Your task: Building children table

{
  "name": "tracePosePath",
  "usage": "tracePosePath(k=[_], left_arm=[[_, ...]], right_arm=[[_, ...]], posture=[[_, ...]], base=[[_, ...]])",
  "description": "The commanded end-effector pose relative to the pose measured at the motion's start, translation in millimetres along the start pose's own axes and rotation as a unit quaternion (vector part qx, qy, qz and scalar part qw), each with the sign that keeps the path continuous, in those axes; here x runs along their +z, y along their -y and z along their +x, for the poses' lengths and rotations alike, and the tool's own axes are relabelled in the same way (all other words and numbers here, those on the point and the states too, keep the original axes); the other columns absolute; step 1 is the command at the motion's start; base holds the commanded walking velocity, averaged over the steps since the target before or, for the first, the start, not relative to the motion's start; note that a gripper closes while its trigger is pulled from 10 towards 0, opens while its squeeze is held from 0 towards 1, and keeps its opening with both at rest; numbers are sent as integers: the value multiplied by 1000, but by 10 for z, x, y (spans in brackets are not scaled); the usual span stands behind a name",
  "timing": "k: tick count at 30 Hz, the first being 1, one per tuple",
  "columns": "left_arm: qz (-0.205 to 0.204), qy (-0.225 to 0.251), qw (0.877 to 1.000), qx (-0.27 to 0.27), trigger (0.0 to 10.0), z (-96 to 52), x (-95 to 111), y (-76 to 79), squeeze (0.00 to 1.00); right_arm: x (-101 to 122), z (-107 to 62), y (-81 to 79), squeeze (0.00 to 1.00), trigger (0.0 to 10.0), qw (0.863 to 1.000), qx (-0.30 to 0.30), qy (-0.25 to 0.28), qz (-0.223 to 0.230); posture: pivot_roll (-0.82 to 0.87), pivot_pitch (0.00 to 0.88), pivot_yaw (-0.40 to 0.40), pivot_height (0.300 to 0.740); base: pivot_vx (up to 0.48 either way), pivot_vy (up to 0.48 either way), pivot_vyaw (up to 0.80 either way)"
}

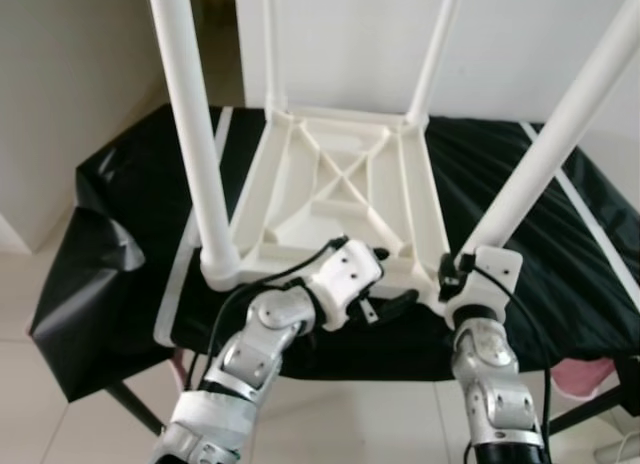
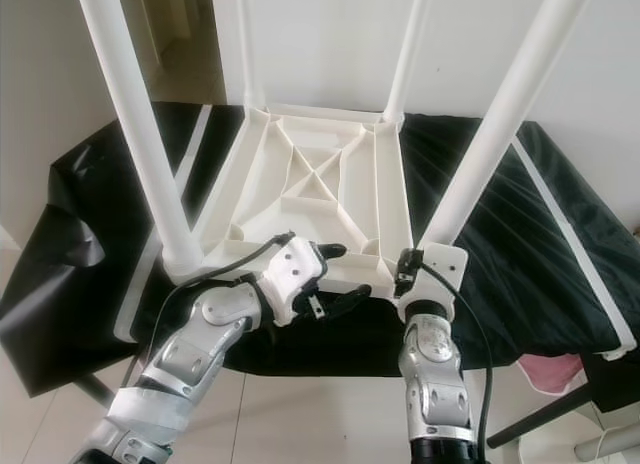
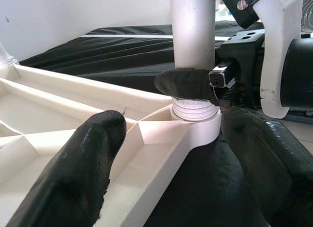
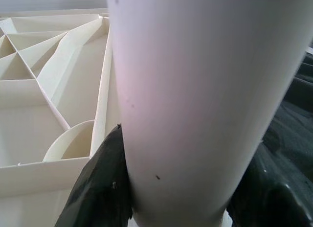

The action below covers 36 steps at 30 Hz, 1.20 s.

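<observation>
A white plastic children's table (image 1: 340, 189) lies upside down on a black-covered surface, with its legs pointing up. My right gripper (image 4: 181, 197) is shut on the near right leg (image 1: 560, 134) just above its corner socket (image 3: 198, 126). The threaded end of that leg shows above the socket. My left gripper (image 1: 388, 279) is open at the table's front rim (image 3: 161, 163), close to that corner. One of its fingers (image 3: 73, 178) is over the ribbed underside and the other is outside the rim. The near left leg (image 1: 195, 134) stands in its socket.
The black cloth (image 1: 110, 254) hangs over the support's edges and carries white stripes (image 1: 590, 209). A white wall stands right behind the far legs. A pink object (image 1: 580, 376) lies on the pale floor at the lower right, beside dark stand legs.
</observation>
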State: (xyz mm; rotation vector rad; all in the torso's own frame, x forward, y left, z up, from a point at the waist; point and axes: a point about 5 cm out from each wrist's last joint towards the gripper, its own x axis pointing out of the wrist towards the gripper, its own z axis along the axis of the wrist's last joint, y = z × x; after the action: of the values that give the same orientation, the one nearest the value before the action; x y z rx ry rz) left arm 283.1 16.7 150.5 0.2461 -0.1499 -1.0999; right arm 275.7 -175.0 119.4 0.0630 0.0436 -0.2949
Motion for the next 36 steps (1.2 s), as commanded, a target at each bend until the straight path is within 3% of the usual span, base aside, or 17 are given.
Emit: tracePosePath(k=[1,6,7,10,11,17,18,20,21,26,27,28,31,36], left_arm=[[-3,-4,999,51,10000,-5,-10,-55,0],[6,-4,999,47,10000,-4,-4,-65,0],[9,-5,999,45,10000,-4,-2,-68,0],[10,-5,999,45,10000,-4,0,-70,0],[10,-5,999,45,10000,-4,2,-71,0],[11,-6,999,46,10000,-1,7,-76,0],[12,-7,999,48,10000,-9,7,-79,0],[12,-7,999,48,10000,-9,7,-79,0],[13,-8,999,50,10000,-13,6,-81,0],[10,-11,998,53,10000,-19,1,-80,0],[12,-13,998,55,10000,-19,-2,-74,0],[12,-13,998,55,10000,-19,-2,-74,0],[13,-14,998,57,10000,-17,-2,-74,0],[16,-15,998,60,10000,-19,5,-86,0]], right_arm=[[-186,-34,98,0,10000,998,-31,-48,-5],[-137,-72,31,0,10000,1000,0,-28,-1],[-103,-89,-5,114,10000,1000,16,-18,6],[-92,-94,-7,114,10000,1000,17,-15,5],[-79,-99,-5,1000,10000,1000,20,-11,8],[4,-137,-6,1000,10000,998,61,20,9],[32,-142,108,1000,10000,996,85,33,2],[32,-142,108,1000,10000,996,85,33,2],[53,-145,203,1000,10000,993,106,42,-6],[58,-127,334,1000,10000,985,165,40,-25],[73,-79,380,0,10000,976,212,35,-35],[73,-79,380,0,10000,976,212,35,-35],[113,-16,404,0,10000,955,289,24,-62],[138,38,419,0,10000,935,344,6,-87]], posture=[[-49,0,-38,740],[-59,0,-28,740],[-61,0,-27,740],[-61,0,-27,740],[-62,0,-26,740],[-59,0,-26,740],[-54,0,-33,740],[-54,0,-33,740],[-48,0,-37,740],[-45,0,-42,740],[-42,0,-44,740],[-42,0,-44,740],[-38,0,-46,740],[-32,0,-47,740]], base=[[0,0,0],[0,0,0],[0,0,0],[0,0,0],[0,0,0],[0,0,0],[0,0,0],[0,0,0],[0,0,0],[0,0,0],[0,0,0],[0,0,0],[0,0,0],[0,0,0]])
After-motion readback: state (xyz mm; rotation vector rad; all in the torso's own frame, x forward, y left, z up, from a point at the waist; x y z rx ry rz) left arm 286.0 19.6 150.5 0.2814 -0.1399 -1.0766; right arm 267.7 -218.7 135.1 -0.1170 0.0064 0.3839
